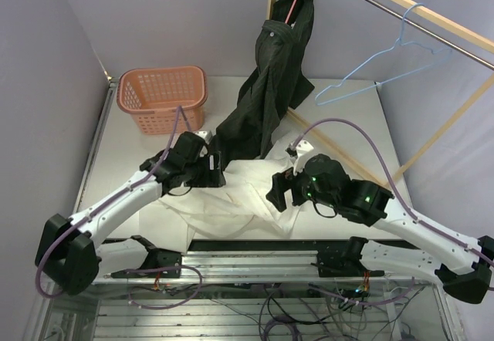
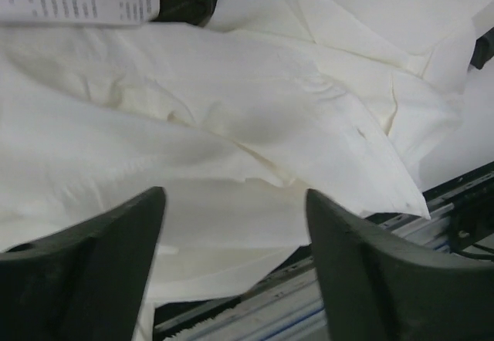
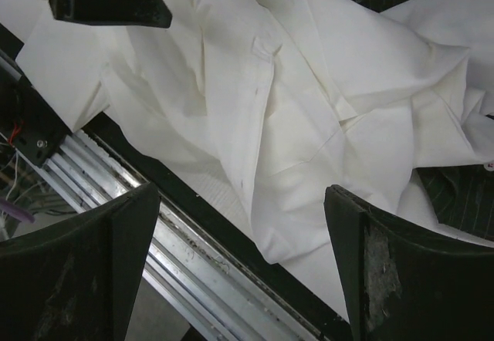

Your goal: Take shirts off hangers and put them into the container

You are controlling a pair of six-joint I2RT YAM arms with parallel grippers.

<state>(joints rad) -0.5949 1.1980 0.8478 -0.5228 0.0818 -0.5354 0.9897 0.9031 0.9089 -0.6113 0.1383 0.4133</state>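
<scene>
The white shirt (image 1: pixel 231 196) lies crumpled on the table near the front edge, off any hanger. My left gripper (image 1: pixel 214 168) hovers open just over its left part, and white cloth (image 2: pixel 231 109) fills that wrist view, with nothing between the fingers (image 2: pixel 116 256). My right gripper (image 1: pixel 282 190) stands open over the shirt's right part (image 3: pixel 309 109). The dark pinstriped shirt (image 1: pixel 274 86) hangs on the pink hanger (image 1: pixel 296 5), its tail resting on the table. The light blue hanger (image 1: pixel 386 55) hangs bare on the rail. The salmon-orange container (image 1: pixel 162 98) stands at the back left, nothing showing inside.
A wooden rack with a metal rail (image 1: pixel 401 5) crosses the back right, and its slanted pole (image 1: pixel 448 129) comes down at the right. The aluminium front rail (image 3: pixel 177 256) runs under the shirt's edge. A corner of dark cloth (image 3: pixel 463 194) shows beside the white one.
</scene>
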